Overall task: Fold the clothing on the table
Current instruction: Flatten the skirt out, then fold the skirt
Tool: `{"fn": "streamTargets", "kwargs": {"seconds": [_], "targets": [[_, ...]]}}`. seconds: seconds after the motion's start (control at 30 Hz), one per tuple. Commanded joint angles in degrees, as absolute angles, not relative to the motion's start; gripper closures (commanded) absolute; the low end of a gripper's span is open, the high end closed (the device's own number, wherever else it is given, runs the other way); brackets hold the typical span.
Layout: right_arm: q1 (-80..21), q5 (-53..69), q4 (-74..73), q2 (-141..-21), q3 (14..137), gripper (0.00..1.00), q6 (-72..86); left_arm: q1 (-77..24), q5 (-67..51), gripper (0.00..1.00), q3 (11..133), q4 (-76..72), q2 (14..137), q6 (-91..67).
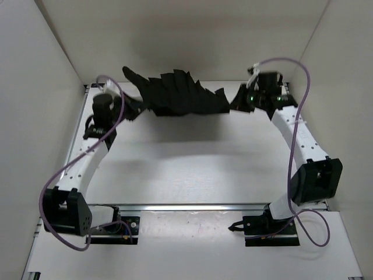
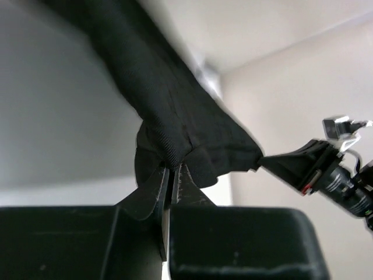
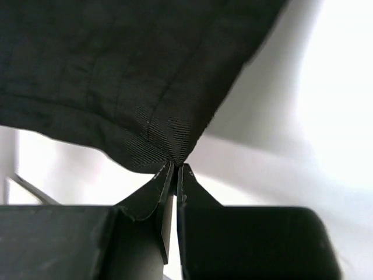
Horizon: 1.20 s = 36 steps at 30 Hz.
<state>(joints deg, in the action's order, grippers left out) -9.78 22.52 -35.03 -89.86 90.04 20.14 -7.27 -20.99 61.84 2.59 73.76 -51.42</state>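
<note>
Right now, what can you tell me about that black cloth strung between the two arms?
The clothing is a black, finely woven, pleated garment, its folds fanned jaggedly. It hangs stretched between the left gripper and right gripper, each pinching one end, seemingly lifted off the white table, where its shadow falls.

clothing (image 1: pixel 180 93): black, pleated | hanging in air, stretched left-to-right, jagged upper edge | above far end of white table (image 1: pixel 192 169)
</note>
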Motion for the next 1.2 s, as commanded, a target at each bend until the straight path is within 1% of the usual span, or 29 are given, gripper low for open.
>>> {"fn": "streamTargets", "kwargs": {"seconds": [0.0, 0.03, 0.07, 0.13, 0.17, 0.27, 0.37, 0.47, 0.63, 0.73, 0.83, 0.87, 0.93, 0.97, 1.0, 1.03, 1.07, 1.1, 1.13, 1.17], "targets": [[-9.66, 23.47, -29.71, -85.19, 73.54, 1.0, 20.31, -6.77, -25.03, 1.0, 47.23, 3.42, 70.5, -49.32], [-9.93, 22.68, -30.32, -82.47, 67.73, 1.0, 19.35, -6.77, -25.74, 1.0, 42.15, 4.99, 68.05, -48.61], [-10.28, 22.33, -31.11, -80.79, 64.72, 1.0, 19.34, -6.68, -26.27, 1.0, 37.31, 6.23, 65.07, -48.08], [-10.37, 23.19, -33.21, -74.3, 53.76, 1.0, 20.3, -7.03, -26.1, 1.0, 31.15, 13.15, 60.59, -47.46], [-10.63, 23.46, -34.09, -72.88, 51.79, 1.0, 20.91, -7.81, -26.54, 1.0, 27.55, 14.31, 57.42, -47.63], [-10.63, 24.79, -38.58, -67.25, 42.03, 1.0, 21.36, -9.92, -25.49, 1.0, 22.52, 20.9, 49.95, -48.51], [-13.26, 23.03, -44.19, -63.03, 37.37, 1.0, 22.67, -11.16, -24.88, 1.0, 21.27, 25.91, 45.19, -49.04], [-13.54, 22.5, -47.36, -58.64, 35.34, 1.0, 23.47, -14.66, -23.39, 1.0, 21.36, 29.95, 41.67, -50.27], [-13.54, 20.3, -55.97, -52.84, 36.11, 1.0, 22.68, -23.36, -17.94, 1.0, 24.25, 38.65, 33.14, -54.04], [-11.26, 22.23, -59.76, -49.92, 38.49, 1.0, 21.1, -24.0, -17.93, 1.0, 27.85, 41.49, 31.38, -55.46], [-9.32, 25.04, -59.42, -52.82, 45.24, 1.0, 19.6, -21.1, -19.5, 1.0, 33.73, 39.03, 36.28, -54.15], [-8.53, 24.87, -58.28, -55.87, 48.74, 1.0, 19.34, -19.18, -20.21, 1.0, 36.45, 36.94, 39.95, -52.92], [-7.65, 24.96, -55.99, -62.38, 54.82, 1.0, 18.55, -15.93, -22.31, 1.0, 42.5, 34.2, 50.4, -51.17], [-7.56, 24.61, -54.59, -67.45, 59.8, 1.0, 18.37, -13.73, -23.19, 0.98, 44.1, 32.28, 53.06, -50.89], [-6.69, 24.7, -52.58, -72.89, 64.12, 1.0, 17.85, -13.1, -23.73, 0.96, 47.08, 29.21, 58.31, -50.89], [-5.37, 25.92, -51.43, -75.65, 66.34, 1.0, 18.28, -10.49, -24.6, 0.97, 49.81, 28.05, 63.93, -50.63], [-3.97, 26.8, -50.11, -81.68, 71.66, 1.0, 18.19, -7.85, -25.31, 0.96, 51.23, 25.17, 67.12, -50.45], [-3.61, 28.11, -48.44, -87.74, 76.68, 1.0, 18.8, -6.43, -26.44, 0.9, 54.63, 24.09, 73.94, -50.62], [-2.56, 27.34, -47.99, -93.98, 83.08, 0.98, 19.68, -5.46, -28.28, 0.83, 59.37, 23.21, 82.01, -50.28], [-1.94, 26.29, -47.47, -97.09, 86.28, 0.96, 19.08, -3.8, -31.52, 0.82, 62.37, 23.03, 85.83, -50.27]]}}
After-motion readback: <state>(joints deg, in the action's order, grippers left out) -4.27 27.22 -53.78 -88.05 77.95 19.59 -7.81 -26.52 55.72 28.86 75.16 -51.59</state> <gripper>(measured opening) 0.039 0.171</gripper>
